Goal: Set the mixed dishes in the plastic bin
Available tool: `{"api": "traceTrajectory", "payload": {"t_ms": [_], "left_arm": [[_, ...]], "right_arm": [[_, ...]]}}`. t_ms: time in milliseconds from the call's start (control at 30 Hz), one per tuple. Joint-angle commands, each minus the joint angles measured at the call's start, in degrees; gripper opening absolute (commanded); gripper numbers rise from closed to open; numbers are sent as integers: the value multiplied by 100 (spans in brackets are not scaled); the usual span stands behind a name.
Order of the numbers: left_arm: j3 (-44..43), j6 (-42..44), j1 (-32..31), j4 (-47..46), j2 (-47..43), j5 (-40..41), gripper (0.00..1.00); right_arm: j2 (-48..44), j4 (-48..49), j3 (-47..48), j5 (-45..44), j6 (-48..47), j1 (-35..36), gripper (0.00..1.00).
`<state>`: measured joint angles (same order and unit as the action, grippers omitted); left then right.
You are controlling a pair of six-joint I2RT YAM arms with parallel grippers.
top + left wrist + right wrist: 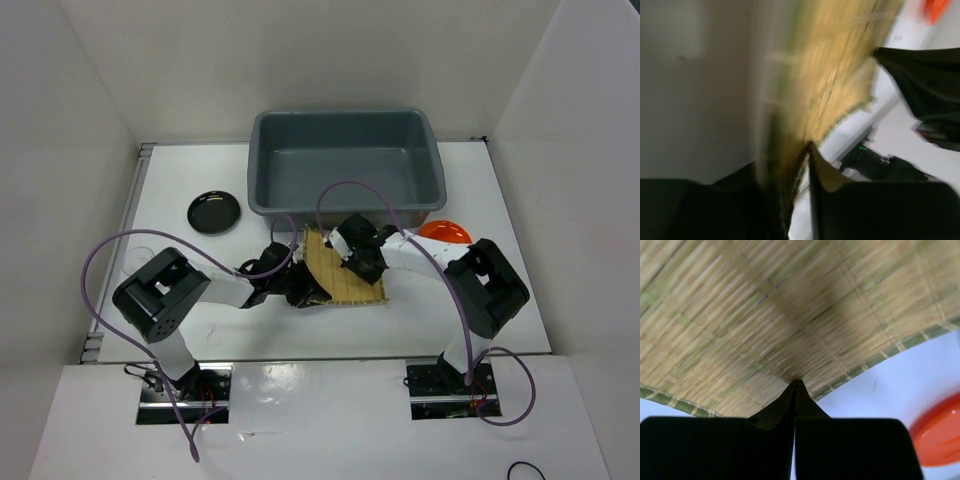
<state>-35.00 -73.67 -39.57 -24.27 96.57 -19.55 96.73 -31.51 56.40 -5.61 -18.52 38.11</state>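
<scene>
We see the bamboo mat [350, 285] just in front of the plastic bin [340, 212], one side lifted. Our right gripper [796, 385] is closed tight, its tips down on top of the mat. Our left gripper [785, 160] sits partly open around the mat's edge. We cannot tell if it grips.

A grey bin [345, 165] sits at the table's [180, 180] back edge. A black plate [214, 212] lies toward the left edge and an orange plate [447, 231] toward the right. A mat [345, 280] lies partly in the middle.
</scene>
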Motion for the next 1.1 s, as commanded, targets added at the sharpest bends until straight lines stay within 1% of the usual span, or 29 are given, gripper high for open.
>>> {"api": "traceTrajectory", "payload": {"t_ms": [0, 33, 67, 167, 200, 267, 300, 333, 400, 433, 467, 500, 533, 567, 600, 667, 700, 733, 767, 800, 833, 867, 900, 933, 967, 1000, 1033, 1067], "left_arm": [[-173, 72, -86, -420, 186, -224, 27], [-173, 72, -86, -351, 186, -225, 6], [-173, 72, -86, -289, 186, -225, 0], [-173, 238, -147, 79, 20, -155, 0], [-260, 309, -147, 550, -163, -102, 0], [-568, 545, -226, 1097, -401, 46, 0], [-691, 599, -296, 1700, -655, 48, 0], [-796, 599, -297, 1967, -797, 109, 0], [-1008, 599, -358, 2573, -1287, 109, 0], [-1061, 599, -358, 2751, -1464, 109, 0], [-1209, 599, -358, 3135, -1640, 48, 0], [-1306, 547, -358, 3296, -2007, 48, 0], [-1403, 547, -358, 3454, -2176, 48, 0], [-1500, 477, -358, 3612, -2335, 48, 0], [-1709, 424, -358, 3840, -2623, -13, 0], [-1991, 371, -306, 4052, -2941, -75, 0], [-2149, 319, -218, 4053, -3004, -75, 0], [-2508, 318, -96, 4105, -3004, -75, 0], [-2746, 318, -25, 4193, -3065, -75, 0], [-3010, 509, 63, 4246, -2970, -145, 0], [-3291, 625, 307, 4394, -2691, -232, 0], [-3937, 765, 440, 4500, -2470, -346, 0], [-4292, 1071, 555, 4588, -2224, -609, 0], [-4644, 1204, 765, 4720, -1691, -742, 0], [-4986, 1319, 845, 4799, -1399, -839, 0], [-5677, 1433, 924, 4852, -1117, -1031, 0], [-6058, 1626, 1064, 5036, -505, -1103, 0], [-6454, 1732, 1135, 5142, -186, -1260, 0]], "right_arm": [[294, 268, -401, 341, 68, 92, 0], [233, 320, -402, 341, 68, 92, 0], [232, 321, -402, 341, 68, 92, 0], [-30, 268, -455, 341, 68, 92, 0], [-136, 207, -385, 341, 68, 92, 0], [-627, -134, -244, 341, 121, 92, 0], [-855, -276, -52, 271, 191, 92, 0], [-1406, -408, 37, 271, 191, 92, 0], [-2067, -716, 353, 113, 314, 39, 0], [-2201, -995, 554, 112, 393, -13, 0], [-2333, -1267, 756, 60, 550, -101, 0], [-2438, -1383, 758, 138, 708, -537, 0], [-2518, -1454, 758, 321, 710, -811, 0], [-2727, -1455, 758, 706, 710, -1109, 0], [-2851, -1455, 758, 814, 710, -1713, 0], [-3247, -1385, 758, 868, 710, -2244, 22], [-3396, -1324, 758, 955, 640, -2707, 33], [-3589, -1227, 645, 1026, 483, -2930, 49], [-4113, -896, 513, 957, 420, -3123, 83], [-4414, -710, 338, 800, 368, -3256, 93], [-4695, -551, -38, 580, 367, -3257, 99], [-5020, -367, -42, 378, 437, -3257, 99], [-5093, -261, -94, -85, 533, -3257, 99], [-5094, -190, -164, -185, 612, -3257, 99], [-5172, -189, -165, -265, 613, -3257, 99], [-5225, -41, -217, -492, 691, -3257, 99], [-5278, -40, -217, -598, 805, -3309, 99], [-5339, 12, -217, -774, 806, -3310, 99]]}}
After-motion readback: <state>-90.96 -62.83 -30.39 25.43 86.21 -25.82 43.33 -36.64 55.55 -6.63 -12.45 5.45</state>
